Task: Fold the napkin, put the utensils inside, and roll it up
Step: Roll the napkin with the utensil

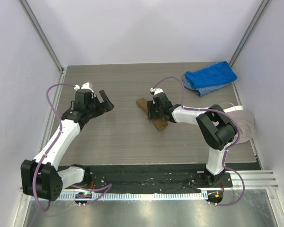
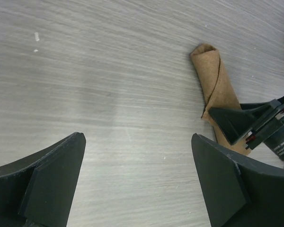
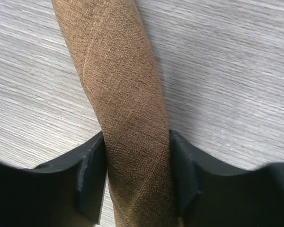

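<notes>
Your right gripper point(image 3: 137, 175) is clamped on the napkin point(image 3: 123, 85), one finger pressed flat against each side of it. In the right wrist view the tan-brown weave fills the gap between the jaws completely. The napkin is rolled into a narrow tube and lies on the tabletop point(image 1: 123, 137) a little right of centre. It is angled so that its near end points toward the right arm's base and its far end points up and to the left. Your grasp sits around the middle of the roll, with cloth sticking out on both sides of the gripper. A diagonal edge of fabric wraps around the tube (you can see it most clearly from the left wrist). The far end looks like an open, hollow mouth.

Off to the right, at about the same depth, a beige-and-white cap-like item point(image 1: 244, 123) sits against the tabletop's right edge, well apart from the roll.

Slightly farther back and to the left, your left gripper point(image 1: 104, 101) is released, its jaws spread wide over bare woodgrain. It holds nothing and is well clear of the napkin, which lies off to its right.

Farthest away, a crumpled blue cloth point(image 1: 210, 78) rests in the far right corner.
</notes>
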Controlling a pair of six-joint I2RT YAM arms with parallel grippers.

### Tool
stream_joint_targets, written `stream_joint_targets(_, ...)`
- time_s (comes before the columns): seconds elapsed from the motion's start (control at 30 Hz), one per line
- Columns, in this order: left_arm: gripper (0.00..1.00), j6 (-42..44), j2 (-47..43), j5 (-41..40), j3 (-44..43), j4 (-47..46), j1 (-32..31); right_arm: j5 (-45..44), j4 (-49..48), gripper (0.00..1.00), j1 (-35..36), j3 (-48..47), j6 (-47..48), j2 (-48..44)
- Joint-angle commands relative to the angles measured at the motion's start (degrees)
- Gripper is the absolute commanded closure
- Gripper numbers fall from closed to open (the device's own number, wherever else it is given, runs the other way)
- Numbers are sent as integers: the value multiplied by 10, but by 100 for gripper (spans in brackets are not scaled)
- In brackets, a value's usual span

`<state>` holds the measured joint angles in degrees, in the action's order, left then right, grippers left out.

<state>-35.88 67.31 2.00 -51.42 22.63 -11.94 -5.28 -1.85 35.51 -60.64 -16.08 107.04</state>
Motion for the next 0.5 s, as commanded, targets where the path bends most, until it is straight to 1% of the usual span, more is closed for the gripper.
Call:
stream_joint_targets(0.0, 0, 23, -49, -16, -12, 49, 10, 10, 21, 37, -5, -1, -20, 8)
stream_joint_targets(0.03, 0, 26, -68, -16, -12, 55, 11, 14, 21, 33, -7, -4, -18, 1)
stream_joint_targets(0.07, 0, 32, -77, -15, -14, 65, 14, 28, 21, 27, -8, -7, -12, -3)
stream_joint_targets(0.17, 0, 53, -106, -14, -24, 87, 24, 45, 21, 19, -12, -19, -7, -20)
stream_joint_targets(0.2, 0, 58, -113, -14, -26, 93, 26, 66, 22, 17, -13, -25, -6, -26)
stream_joint_targets(0.27, 0, 71, -132, -12, -33, 102, 39, 74, 22, 15, -18, -30, -4, -46)
stream_joint_targets(0.3, 0, 84, -138, -12, -36, 103, 43, 77, 1, 12, -20, -33, -4, -53)
stream_joint_targets(0.47, 0, 125, -178, -16, -37, 92, 60, 62, -34, 8, -44, -19, -3, -113)
